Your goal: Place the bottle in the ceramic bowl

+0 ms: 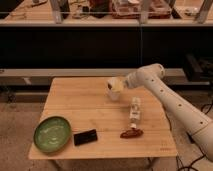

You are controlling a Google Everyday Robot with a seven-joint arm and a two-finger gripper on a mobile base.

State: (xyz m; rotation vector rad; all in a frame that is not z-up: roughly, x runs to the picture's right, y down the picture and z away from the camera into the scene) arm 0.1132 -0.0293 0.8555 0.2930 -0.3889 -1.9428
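Note:
The bottle [135, 110] is small, slim and whitish with a pale label, and lies on the wooden table [75, 97] right of centre. The ceramic bowl [52, 133] is round, shallow and green, and sits at the table's front left corner, far from the bottle. My gripper [114, 86] is at the end of the white arm [165, 95], which comes in from the right. It hovers over the table's back middle, up and left of the bottle and not touching it. The squat white cup-like shape there is the gripper itself.
A black flat rectangle [85, 137] lies just right of the bowl. A brown oblong item [131, 133] lies in front of the bottle near the table's front edge. A dark shelf unit with cluttered trays stands behind the table.

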